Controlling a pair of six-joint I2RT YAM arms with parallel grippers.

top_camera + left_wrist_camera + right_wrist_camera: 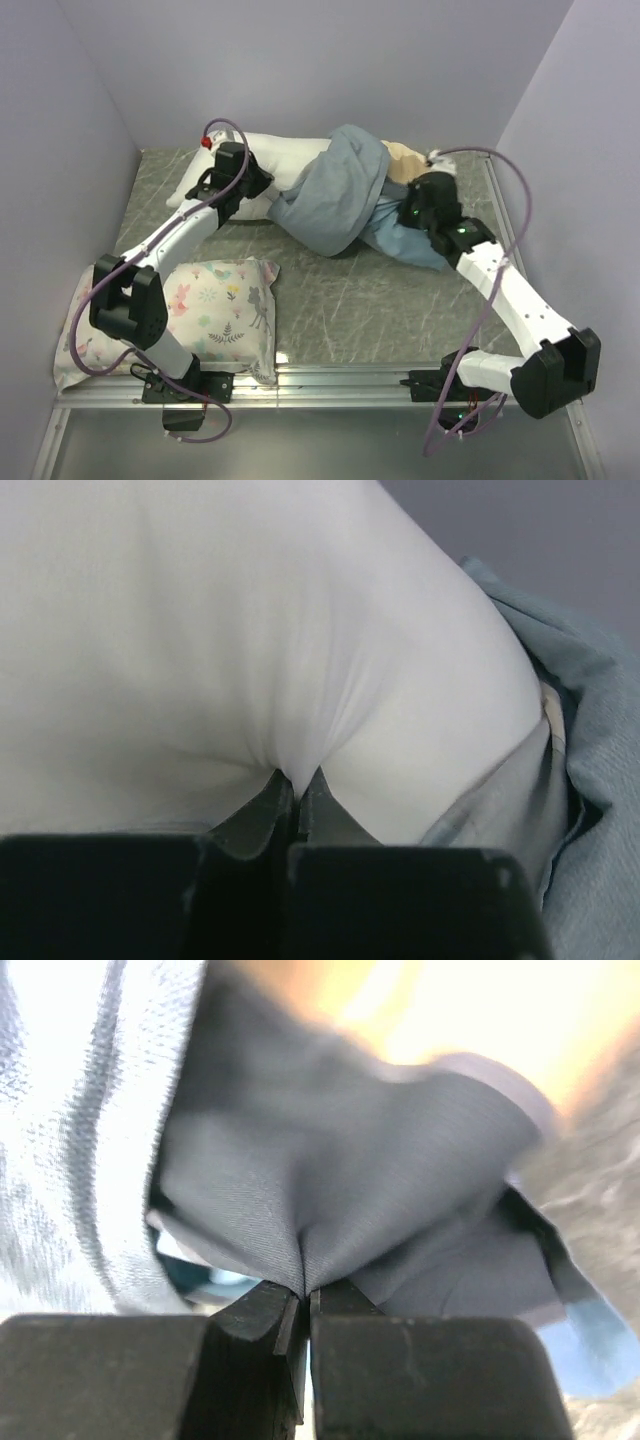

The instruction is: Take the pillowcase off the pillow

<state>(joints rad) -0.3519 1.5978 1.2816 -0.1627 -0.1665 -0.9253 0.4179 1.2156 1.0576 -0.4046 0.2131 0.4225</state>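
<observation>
The white pillow [285, 160] lies at the back of the table, its left half bare. The pillowcase [335, 195], turned partly inside out so its grey-blue inner side shows, is bunched over the pillow's right half, with a tan stripe at the far right. My left gripper [240, 185] is shut on a pinch of the pillow [300, 660]; the pillowcase edge [590, 740] shows at the right of that view. My right gripper [415, 205] is shut on a fold of the pillowcase [330, 1170].
A smaller pillow printed with flowers and animals [205, 310] lies at the near left beside the left arm's base. Purple walls close in the left, back and right. A metal rail [330, 380] runs along the near edge.
</observation>
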